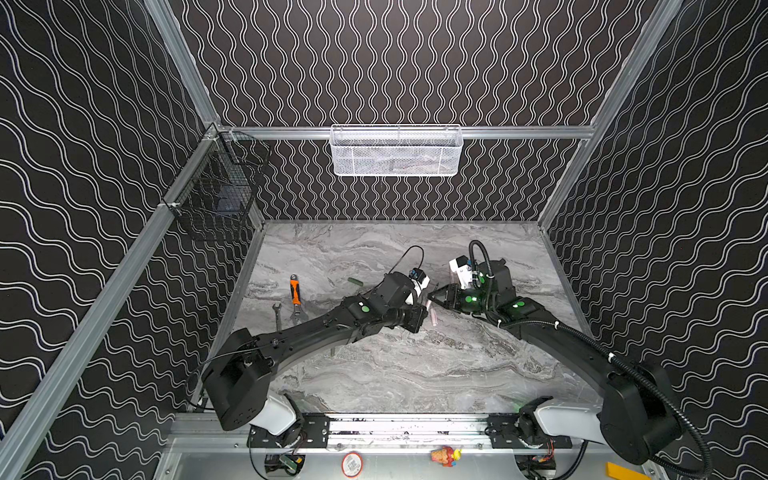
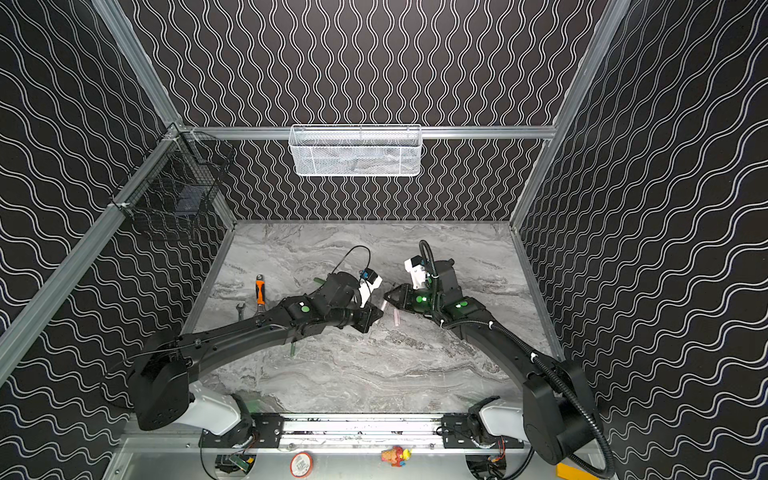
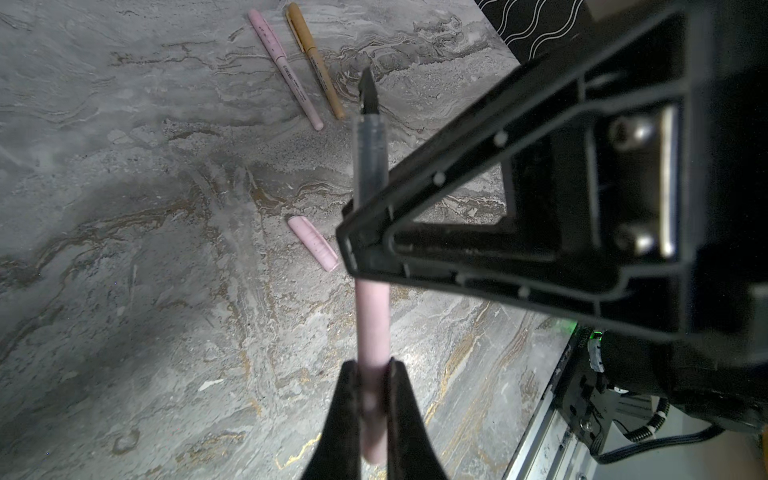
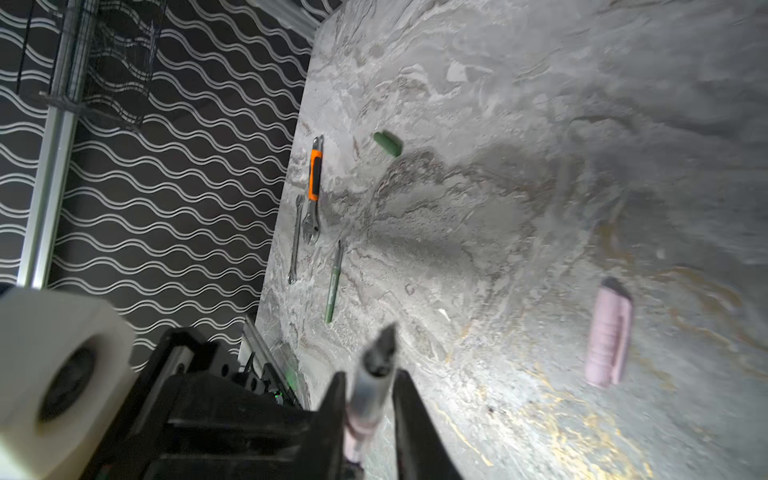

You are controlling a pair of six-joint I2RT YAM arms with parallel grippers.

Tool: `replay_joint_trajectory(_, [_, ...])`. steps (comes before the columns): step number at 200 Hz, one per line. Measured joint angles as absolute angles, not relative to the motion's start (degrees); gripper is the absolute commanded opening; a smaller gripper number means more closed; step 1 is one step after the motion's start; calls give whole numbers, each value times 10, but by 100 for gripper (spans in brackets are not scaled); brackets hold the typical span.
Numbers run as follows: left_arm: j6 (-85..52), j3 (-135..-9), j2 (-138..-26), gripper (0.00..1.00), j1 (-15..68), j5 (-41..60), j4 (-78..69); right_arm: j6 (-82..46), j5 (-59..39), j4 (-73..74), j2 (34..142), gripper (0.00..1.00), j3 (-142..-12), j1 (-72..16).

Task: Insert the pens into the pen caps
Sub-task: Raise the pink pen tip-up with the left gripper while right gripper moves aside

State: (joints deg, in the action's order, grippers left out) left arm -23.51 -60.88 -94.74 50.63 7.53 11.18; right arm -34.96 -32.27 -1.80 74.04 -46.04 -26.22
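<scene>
Marble bench (image 1: 415,374): orange wrench (image 1: 295,293), spanner (image 1: 277,316), green cap (image 1: 355,281), green pen (image 4: 333,282), pink cap (image 1: 433,318). Pink pen (image 3: 284,68), tan pen (image 3: 316,62) side by side, prob. capped.

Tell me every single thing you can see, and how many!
table: one, grey marble.
adjustable wrench: one, orange handle, table's left side.
spanner: one, silver, beside the wrench.
uncapped pink pen: one, pale pink, held above the table.
uncapped green pen: one, dark green, lying near the spanner.
capped pink pen and capped tan pen: one each, lying side by side.
pink cap and green cap: one each, loose, far apart.
white mesh basket: one, back rail.
black wire basket: one, left rail.
left gripper: black, shut on the uncapped pink pen's barrel.
right gripper: black, jaws flank that pen's tip end; grip unclear.
</scene>
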Motion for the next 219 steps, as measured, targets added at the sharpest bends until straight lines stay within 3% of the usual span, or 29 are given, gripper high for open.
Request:
replay_joint_trajectory(10, [-235,-609,-947,0,506,76,112,-351,-323,-17,740,13,-461,-263])
replay_joint_trajectory(31, [-235,-611,-948,23,505,80,108,-351,-323,-17,735,11,-461,-263])
replay_joint_trajectory(49, [-235,-616,-952,33,502,85,106,-351,-321,-17,728,11,-462,-263])
replay_joint_trajectory(157, [-237,-611,-965,24,492,130,82,-351,-314,-12,721,10,-463,-264])
replay_joint_trajectory(219, [-241,-599,-960,8,490,136,70,-363,-322,10,719,10,-451,-264])
